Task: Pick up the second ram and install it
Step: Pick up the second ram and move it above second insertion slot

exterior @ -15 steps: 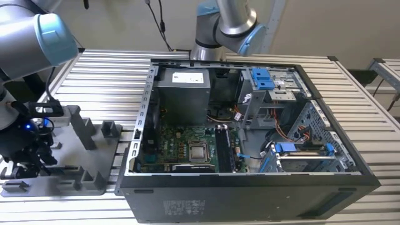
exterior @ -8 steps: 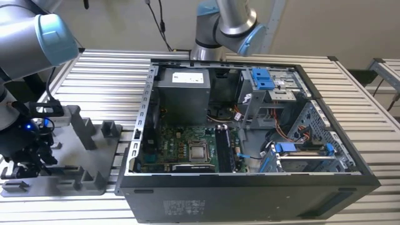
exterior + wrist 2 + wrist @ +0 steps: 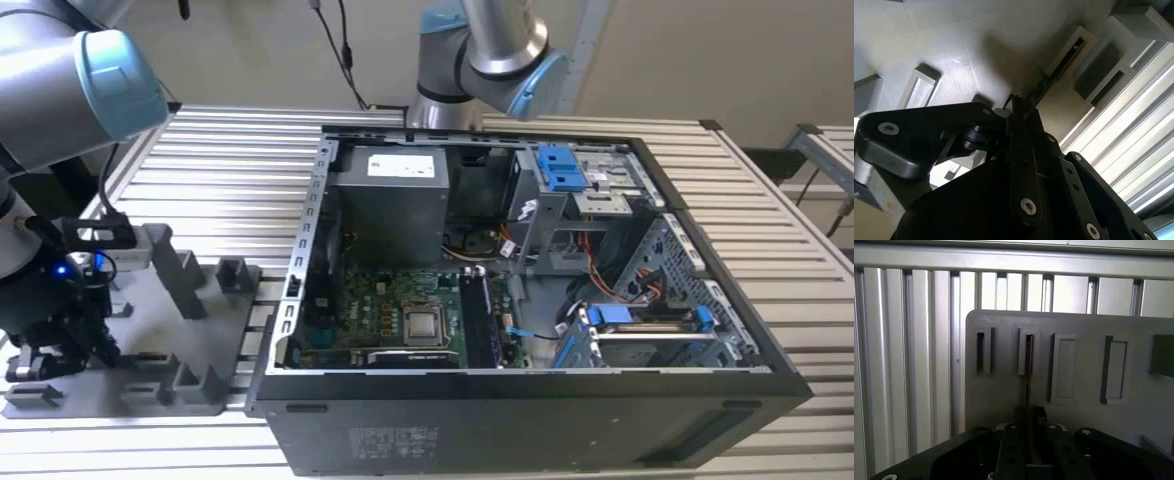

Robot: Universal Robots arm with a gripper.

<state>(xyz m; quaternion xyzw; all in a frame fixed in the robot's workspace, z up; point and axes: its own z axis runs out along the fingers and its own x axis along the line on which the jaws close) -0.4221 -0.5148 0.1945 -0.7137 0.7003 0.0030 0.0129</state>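
1. Black gripper (image 3: 1029, 419) is closest, closing on the second ram (image 3: 1028, 375).
2. That stick stands on edge, its far end in a slot of the grey tray (image 3: 999, 405).
3. I think pulling it straight out of the tray, slowly and without tilting, would stop it from catching.

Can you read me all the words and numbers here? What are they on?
The white sticker on the power supply: too small to read.
The pale label on the computer case: too blurred to read.
The grey tray, first wrist view: no writing.

Bright even exterior view, dim shadowed wrist views, glare on table slats (image 3: 1134, 150)
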